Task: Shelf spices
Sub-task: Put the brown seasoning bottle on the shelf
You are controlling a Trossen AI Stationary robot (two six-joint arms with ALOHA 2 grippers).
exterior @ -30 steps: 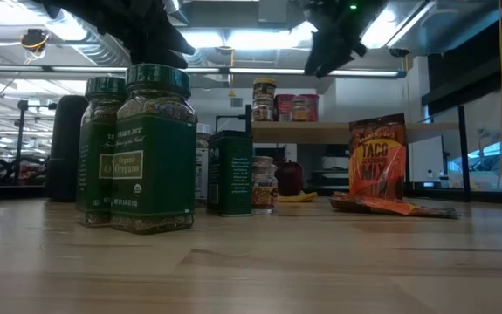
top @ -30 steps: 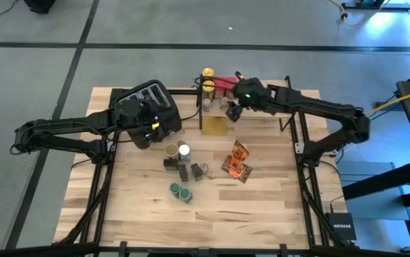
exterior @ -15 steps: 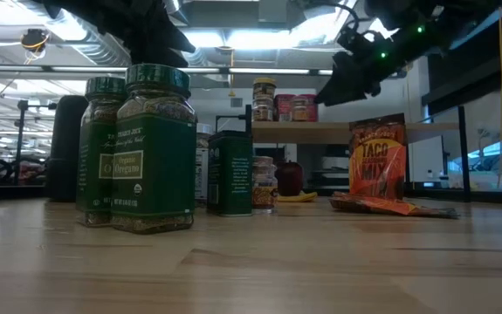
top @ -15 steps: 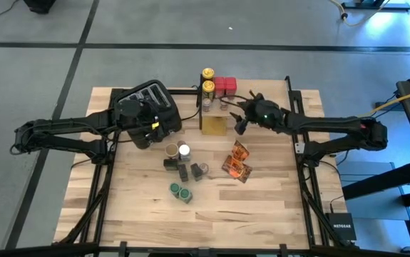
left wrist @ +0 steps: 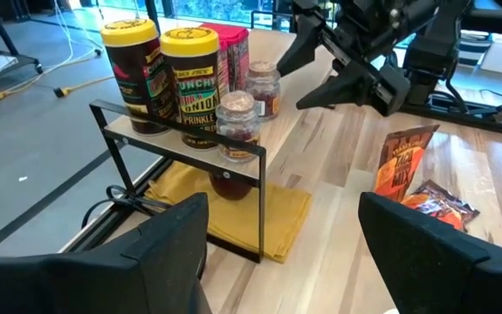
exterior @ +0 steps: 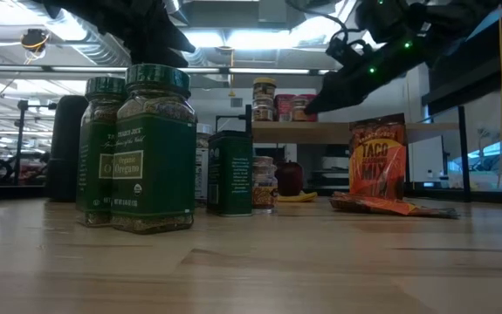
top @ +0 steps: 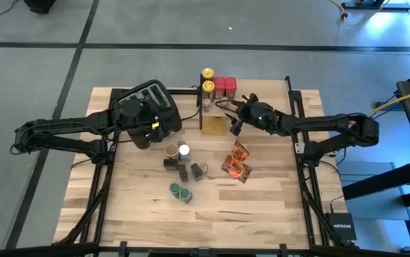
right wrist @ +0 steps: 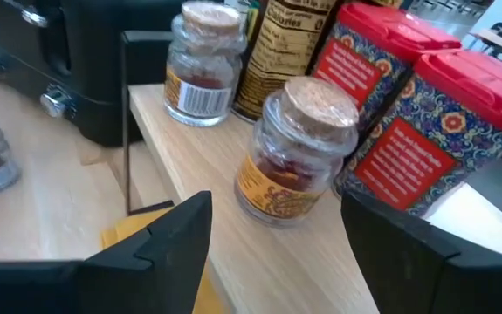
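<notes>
The shelf (top: 219,100) stands at the table's far middle. On its plank (right wrist: 224,227) are two yellow-lidded jars (left wrist: 168,70), red tins (right wrist: 381,78) and two small glass jars (right wrist: 290,153). My right gripper (top: 234,124) hovers open at shelf height just over its near edge, left of the middle, pointing at the cork-lidded jar without touching it. More spices stand on the table: light-lidded jars (top: 178,150), dark tins (top: 183,170), green-lidded jars (top: 181,191) and orange packets (top: 237,160). My left gripper (left wrist: 285,253) is open above the black toaster (top: 147,100).
A yellow cloth (left wrist: 268,214) lies under the shelf, and a red apple (left wrist: 233,179) stands on it. Black frame rails (top: 301,143) run along the table's left and right sides. Bare wood (top: 262,207) lies toward the near edge.
My right gripper has come down from above the shelf to shelf height, a little toward the table's near edge, and has tipped up to a flatter slant. The jars on the shelf have stayed put. My left arm has kept still.
</notes>
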